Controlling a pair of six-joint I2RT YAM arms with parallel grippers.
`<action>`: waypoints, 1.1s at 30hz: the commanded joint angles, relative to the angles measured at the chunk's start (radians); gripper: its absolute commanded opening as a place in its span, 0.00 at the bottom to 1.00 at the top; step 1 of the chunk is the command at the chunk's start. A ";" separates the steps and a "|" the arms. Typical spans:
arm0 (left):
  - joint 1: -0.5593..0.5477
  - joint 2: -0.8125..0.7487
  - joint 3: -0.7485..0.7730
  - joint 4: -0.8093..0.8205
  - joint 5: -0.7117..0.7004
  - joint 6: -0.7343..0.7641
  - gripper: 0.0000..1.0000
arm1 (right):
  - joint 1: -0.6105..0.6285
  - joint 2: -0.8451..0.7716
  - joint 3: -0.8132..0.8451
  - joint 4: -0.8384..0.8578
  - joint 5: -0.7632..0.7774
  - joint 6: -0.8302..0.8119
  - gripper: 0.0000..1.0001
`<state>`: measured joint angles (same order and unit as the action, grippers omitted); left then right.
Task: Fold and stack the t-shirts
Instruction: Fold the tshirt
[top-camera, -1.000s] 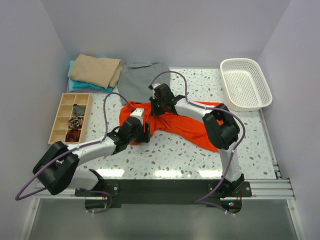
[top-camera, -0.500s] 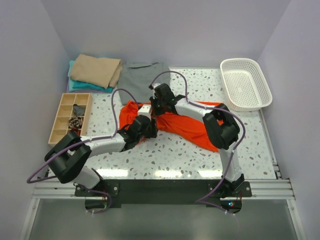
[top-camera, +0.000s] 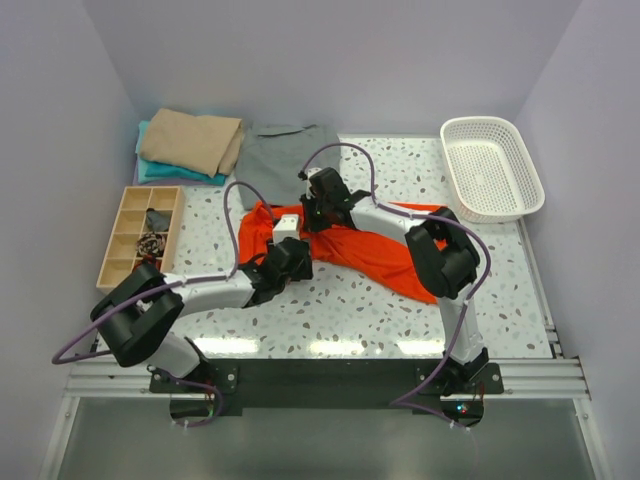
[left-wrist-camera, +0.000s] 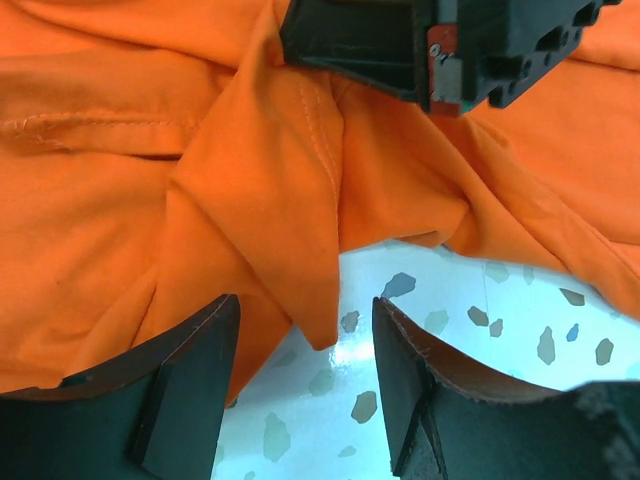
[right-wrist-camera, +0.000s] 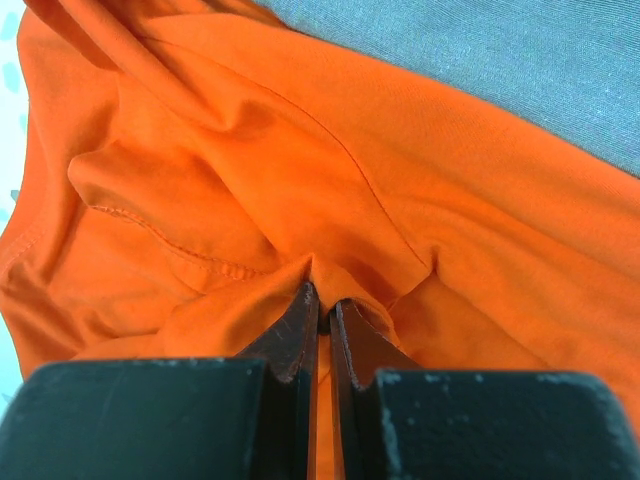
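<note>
Right gripper (right-wrist-camera: 322, 300) of the two-armed rig pinches a raised ridge of the bright orange-red cloth t-shirt (top-camera: 372, 252). Its jaws are closed tight on the fabric near the shirt's far edge, where it meets the flat grey t-shirt (top-camera: 285, 158). Left gripper (left-wrist-camera: 303, 312) stands open just beside it, its two fingers straddling a drooping point of the same orange cloth above the speckled terrazzo table (top-camera: 350, 310) without clamping it. The shirt lies crumpled at mid-table, between the arms. Soft, light and limp, it looks likely to sag and bunch wherever unsupported. A stitched hem or seam, like those running near the left fingers, seems the surest hold. A folded tan t-shirt (top-camera: 190, 140) sits on a folded teal t-shirt (top-camera: 150, 170) at the far left corner.
</note>
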<state>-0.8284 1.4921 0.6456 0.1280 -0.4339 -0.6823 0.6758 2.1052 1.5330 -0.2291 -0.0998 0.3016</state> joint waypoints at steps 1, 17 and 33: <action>-0.017 0.000 0.028 -0.011 -0.066 -0.053 0.58 | -0.005 -0.021 -0.002 0.024 -0.005 -0.015 0.04; -0.020 -0.119 0.082 -0.191 -0.043 0.041 0.00 | -0.007 -0.092 -0.085 -0.032 -0.029 -0.022 0.04; -0.021 -0.323 0.177 -0.817 0.296 0.079 0.00 | 0.142 -0.379 -0.349 -0.194 -0.081 -0.001 0.04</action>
<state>-0.8455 1.1851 0.8150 -0.5274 -0.2802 -0.6086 0.7456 1.8191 1.2304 -0.3489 -0.1818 0.2951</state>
